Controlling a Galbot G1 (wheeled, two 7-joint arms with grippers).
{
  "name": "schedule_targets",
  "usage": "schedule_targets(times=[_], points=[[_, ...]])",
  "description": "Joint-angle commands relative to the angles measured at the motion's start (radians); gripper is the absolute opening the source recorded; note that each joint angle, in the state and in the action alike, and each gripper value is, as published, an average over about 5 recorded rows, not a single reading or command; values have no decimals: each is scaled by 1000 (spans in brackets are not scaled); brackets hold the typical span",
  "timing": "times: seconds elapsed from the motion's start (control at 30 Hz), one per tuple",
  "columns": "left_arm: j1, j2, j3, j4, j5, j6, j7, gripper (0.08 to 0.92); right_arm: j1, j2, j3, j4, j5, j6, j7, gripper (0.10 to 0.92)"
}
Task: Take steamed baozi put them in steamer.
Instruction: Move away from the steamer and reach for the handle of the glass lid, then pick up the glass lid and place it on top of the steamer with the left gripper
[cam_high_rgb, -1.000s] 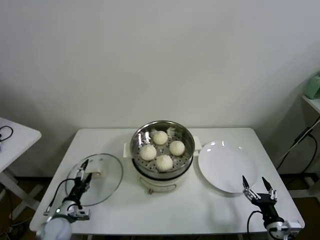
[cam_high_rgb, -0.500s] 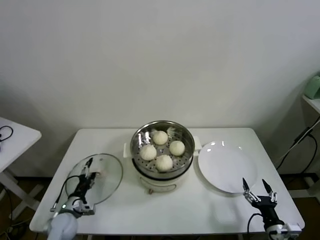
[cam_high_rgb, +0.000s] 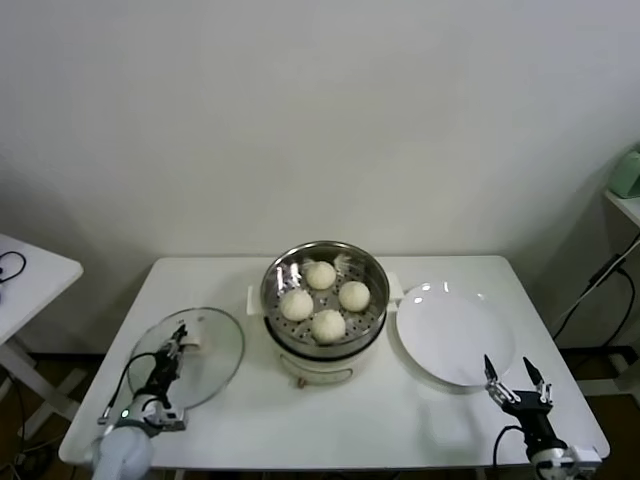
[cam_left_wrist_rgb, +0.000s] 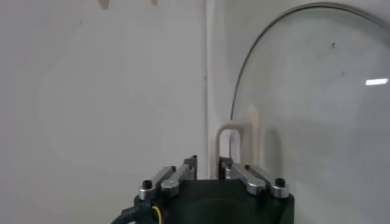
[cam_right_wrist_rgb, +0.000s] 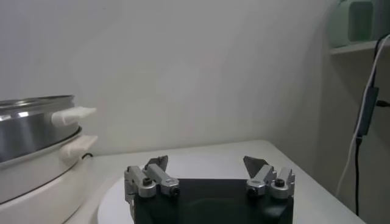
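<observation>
Four buns (cam_high_rgb: 326, 297), smooth, round and cream-white, lie on the perforated metal tray inside the steamer (cam_high_rgb: 276, 296), a round shiny steel pot on a cream-white base with side handles, at the middle of the white tabletop (cam_high_rgb: 330, 425). The buns sit slightly apart from one another

One flat round white plate (cam_high_rgb: 450, 335) lies just beside the steamer on the robot's right. One round clear glass lid (cam_high_rgb: 215, 350) with a white loop handle (cam_left_wrist_rgb: 233, 143) lies flat on the tabletop to the steamer's left

The left gripper (cam_high_rgb: 172, 346) sits low over the lid, its two fingers drawn close together on either side of the lid's handle; whether they press it cannot be told. The right gripper (cam_high_rgb: 514, 378) hangs at the near right of the tabletop, just beside the plate's near rim, its two pointed fingers spread wide apart with nothing between them
</observation>
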Motion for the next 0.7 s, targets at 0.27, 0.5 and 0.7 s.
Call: schedule_targets(times=[0.27, 0.5, 0.7], points=[[10, 21, -21, -99, 0, 4, -36, 150, 0, -6, -3, -14, -1, 19, 0, 823], [42, 91, -31, -263, -114, 68, 7, 150, -2, -9, -9, -19, -1, 29, -1, 823], [81, 168, -17, -400, -220, 155, 85, 150, -3, -15, -11, -23, -1, 36, -2, 823]])
